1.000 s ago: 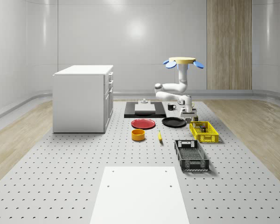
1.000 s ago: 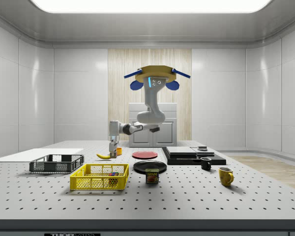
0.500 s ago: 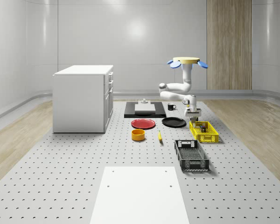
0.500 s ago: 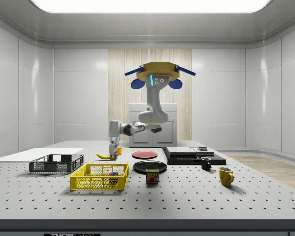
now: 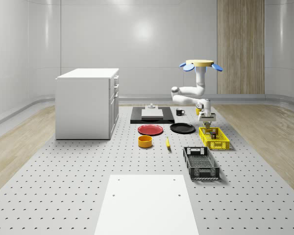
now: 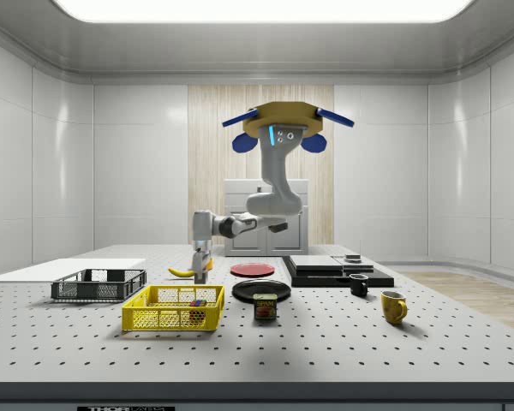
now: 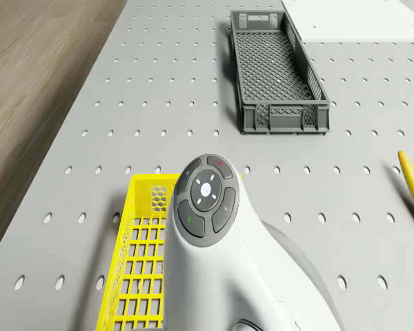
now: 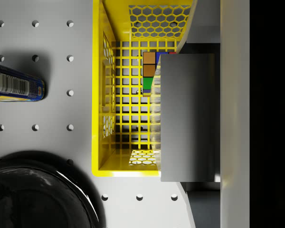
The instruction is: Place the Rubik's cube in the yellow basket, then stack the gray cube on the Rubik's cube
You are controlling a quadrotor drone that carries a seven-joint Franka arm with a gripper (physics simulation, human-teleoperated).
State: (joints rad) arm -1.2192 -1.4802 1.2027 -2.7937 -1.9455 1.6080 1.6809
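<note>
Now, your gripper (image 5: 208, 121) looks clamped on the gray cube (image 8: 187, 116): through the wrist view that block sits square in front of the camera, which I take for a firm grasp, not a thing I can see finger by finger. It hangs over the far end of the yellow basket (image 8: 99, 95), above the rim and not down inside. The Rubik's cube (image 8: 149, 71) already lies on the basket floor, close to the honeycomb end wall, so the first half of your job appears done. In the side view it sits at about 6 o'clock from the gripper, nearly straight under. In the wrist view, though, its coloured tiles peek past one edge of the gray cube, so I judge you are off centre and need a small sideways trim before lowering. The basket's long axis runs roughly 12 to 6 in the whole-scene view. The drone (image 5: 202, 64) hovers high, at about 12 o'clock from the basket in that same view.
</note>
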